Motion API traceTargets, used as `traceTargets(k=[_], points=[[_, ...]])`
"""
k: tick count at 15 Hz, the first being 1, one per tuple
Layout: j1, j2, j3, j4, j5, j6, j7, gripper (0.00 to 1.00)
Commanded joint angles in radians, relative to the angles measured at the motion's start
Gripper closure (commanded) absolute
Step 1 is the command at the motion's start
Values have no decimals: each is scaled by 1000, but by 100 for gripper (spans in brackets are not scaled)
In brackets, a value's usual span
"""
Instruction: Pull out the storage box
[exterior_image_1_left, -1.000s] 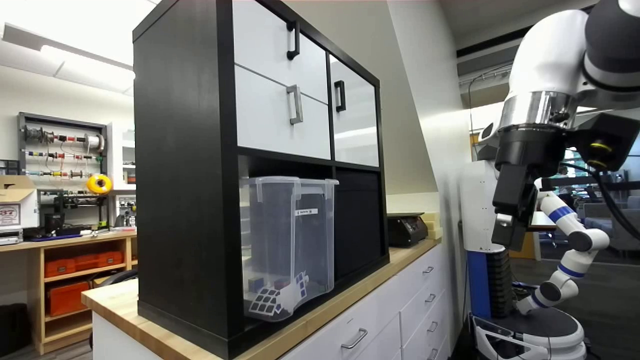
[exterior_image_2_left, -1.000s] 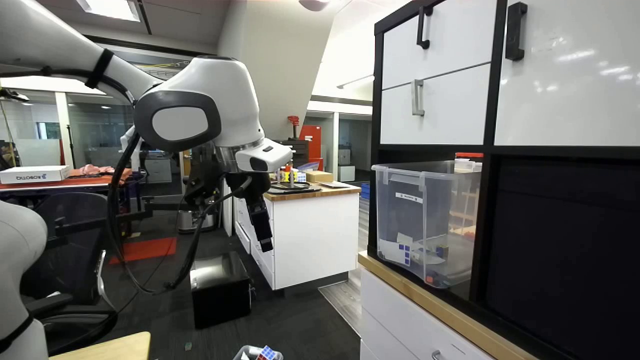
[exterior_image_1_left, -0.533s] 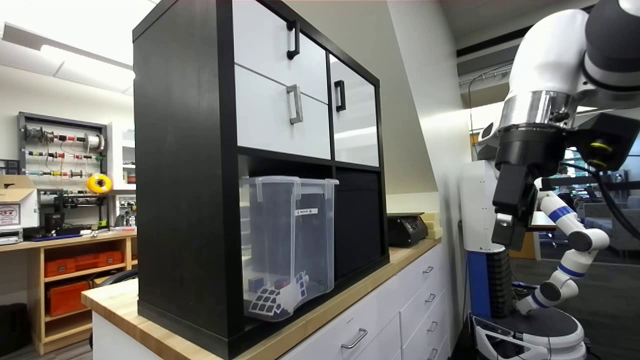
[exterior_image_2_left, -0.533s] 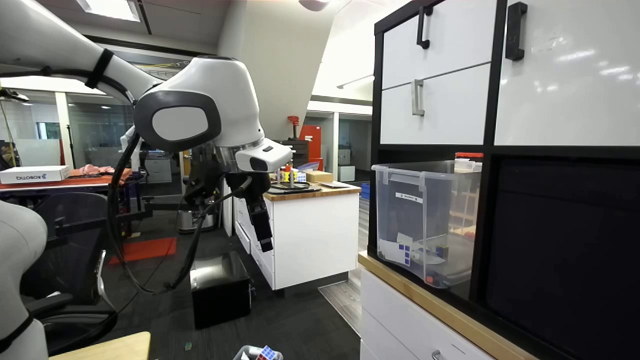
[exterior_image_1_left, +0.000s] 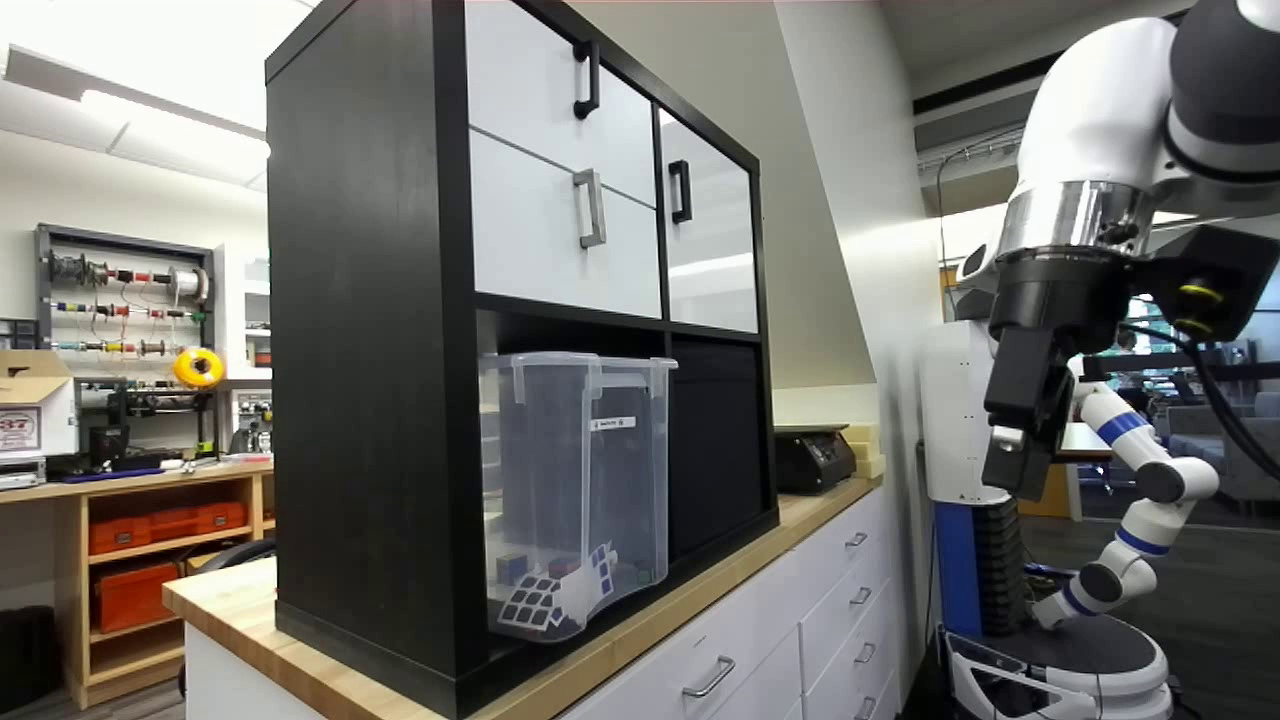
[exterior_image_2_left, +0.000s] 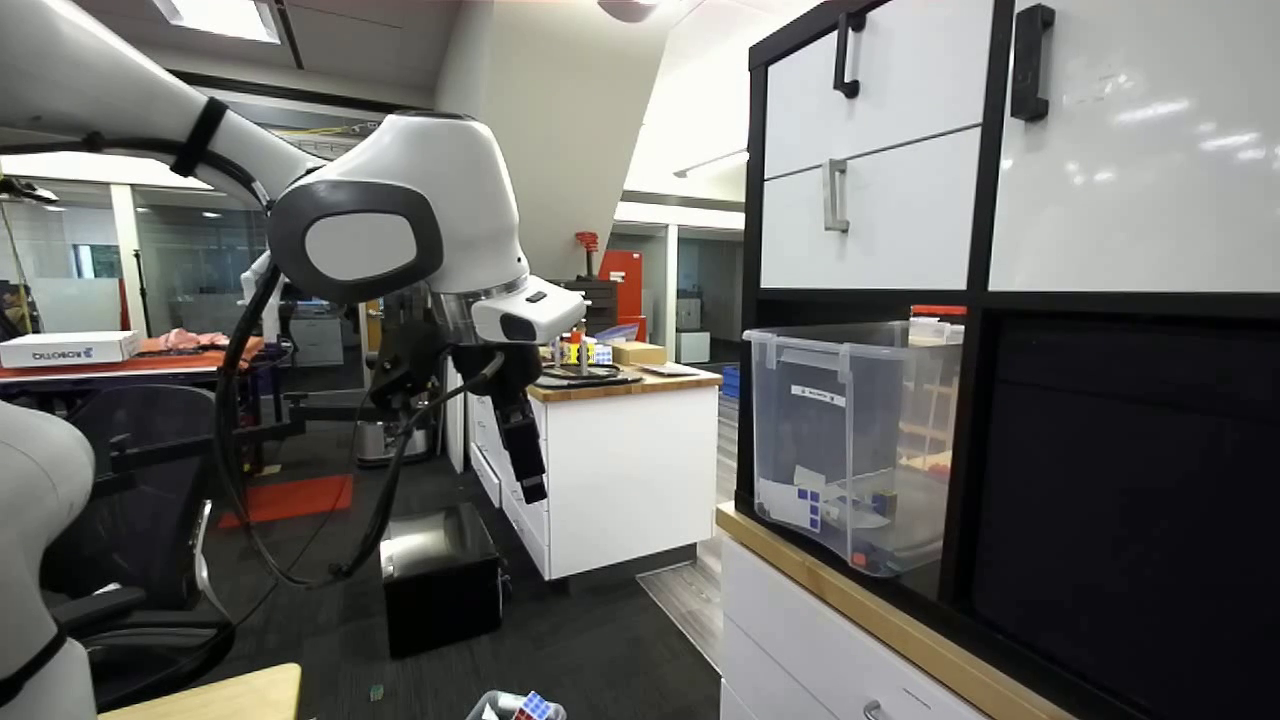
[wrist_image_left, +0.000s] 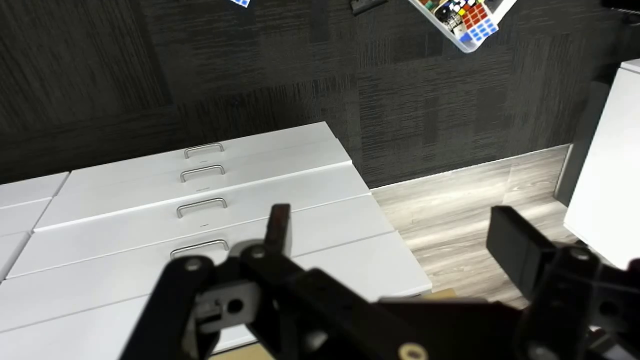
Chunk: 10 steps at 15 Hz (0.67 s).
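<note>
The storage box, a large clear plastic bin, stands upright in the lower compartment beneath the two white drawers of a dark cabinet, in both exterior views (exterior_image_1_left: 628, 490) (exterior_image_2_left: 822, 440). Its rimmed front sits about at the cabinet's front edge; how far it sticks out is hard to tell. Small blue, red and white items lie in its bottom. My gripper shows in both exterior views (exterior_image_1_left: 1018, 475) (exterior_image_2_left: 533, 490), hanging in the air in front of the cabinet, well apart from the box. In the wrist view the gripper (wrist_image_left: 395, 225) has its fingers wide apart with nothing between them. The box is out of the wrist view.
The dark cabinet (exterior_image_1_left: 365, 350) has white fronts with handles above the box. It stands on a wooden counter (exterior_image_2_left: 860, 600) over white drawers with metal handles (wrist_image_left: 200, 205). A dark compartment (exterior_image_1_left: 715, 450) adjoins the box. A bin of puzzle cubes (wrist_image_left: 457, 30) is on the floor.
</note>
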Motion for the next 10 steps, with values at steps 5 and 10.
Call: traceTargets(k=[5, 10], points=[[-29, 111, 48, 98, -85, -57, 37, 0], [-37, 211, 74, 185, -147, -39, 43, 0]])
